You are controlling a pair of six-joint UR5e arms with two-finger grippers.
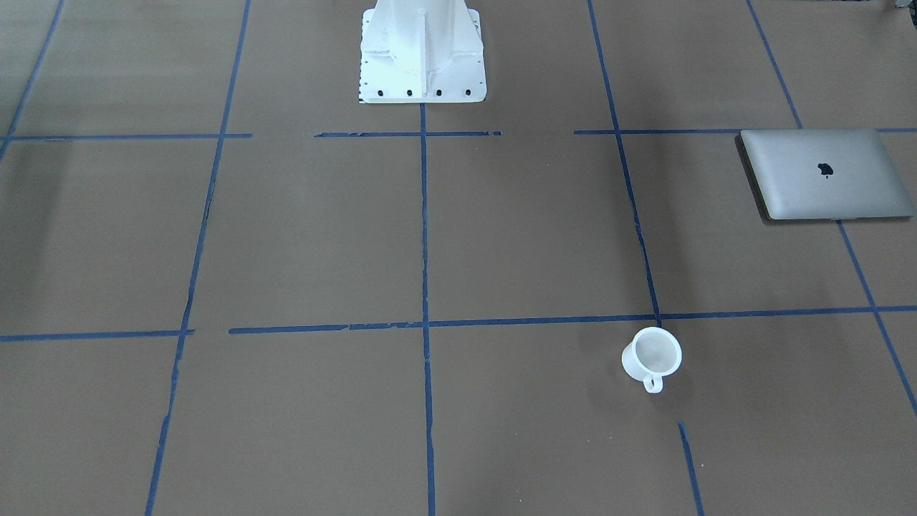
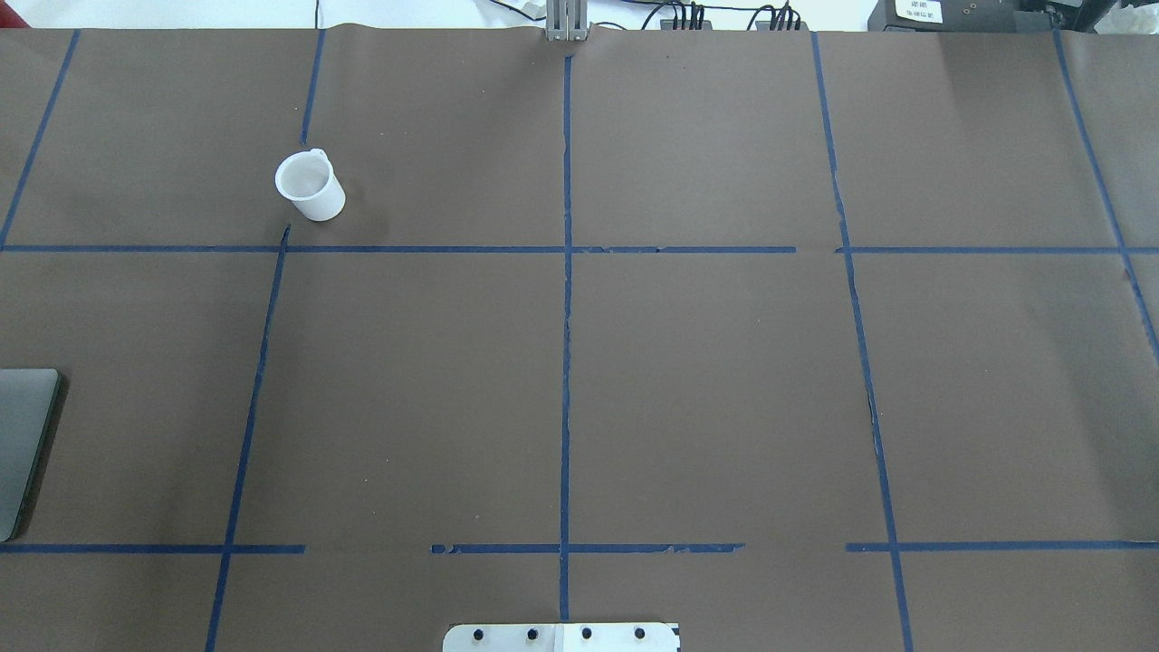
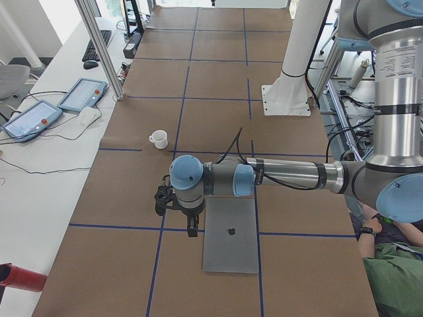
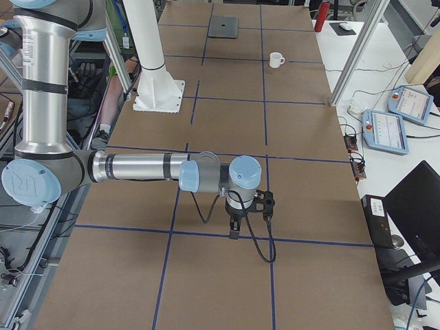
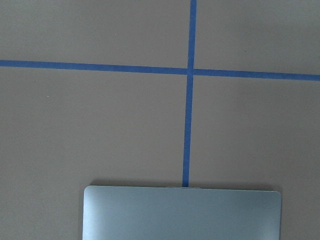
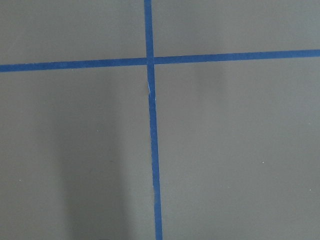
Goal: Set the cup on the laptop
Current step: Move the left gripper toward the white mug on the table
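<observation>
The cup [image 1: 650, 356] stands untouched at about two o'clock from the laptop [image 1: 824, 174], so the nearer left hand [image 3: 192, 224], which is empty, though how far open I cannot tell, looks due to fetch it.

1. The overhead view looks down from behind the robot [image 1: 421, 50]; the front view faces it; both share the cup [image 2: 310, 186] and laptop [image 2: 25, 448];
2. side views look along the table [image 3: 218, 79] from opposite ends;
3. wrist cameras look straight down, close.
</observation>
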